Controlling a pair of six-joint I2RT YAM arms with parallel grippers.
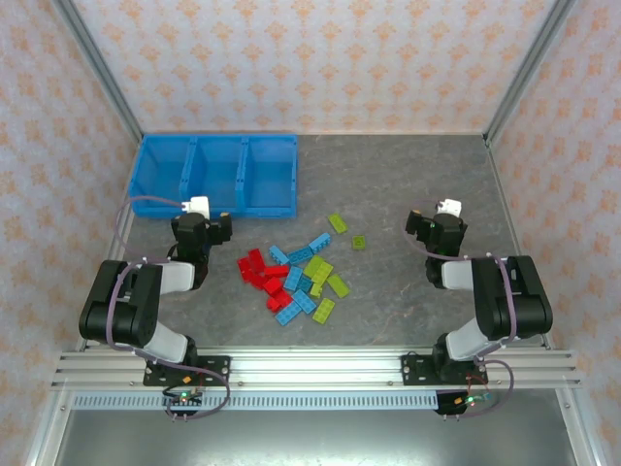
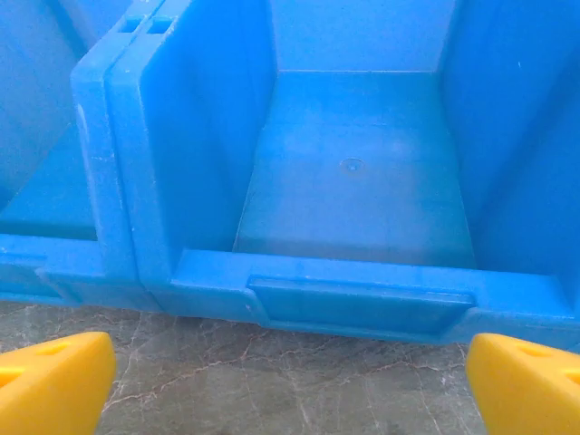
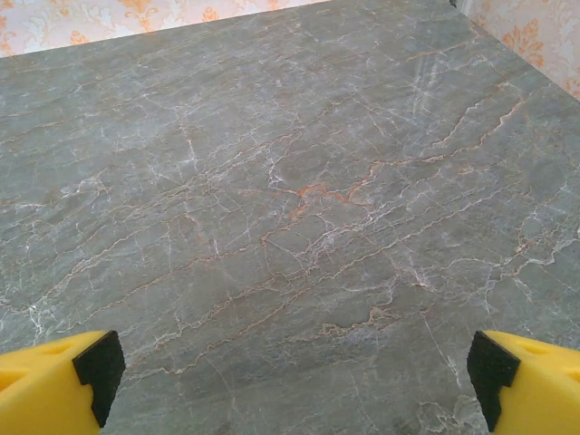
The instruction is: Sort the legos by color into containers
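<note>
The legos [image 1: 296,277] lie in a loose pile at the table's middle: red ones [image 1: 260,271] on the left, light blue ones [image 1: 295,282] in the centre, lime green ones [image 1: 321,275] on the right. Two green bricks [image 1: 337,223] sit apart, farther back. The blue containers [image 1: 215,173] stand at the back left, and all three bins look empty. My left gripper [image 1: 201,217] hovers open just before their front wall [image 2: 362,304], its yellow fingertips [image 2: 50,381] wide apart. My right gripper [image 1: 441,221] stands open over bare table, with nothing between its fingertips [image 3: 54,385].
Patterned walls and metal frame posts [image 1: 102,78] enclose the grey marble table [image 1: 408,184]. The arm bases sit on a rail [image 1: 310,369] at the near edge. Open floor lies between the pile and the right arm.
</note>
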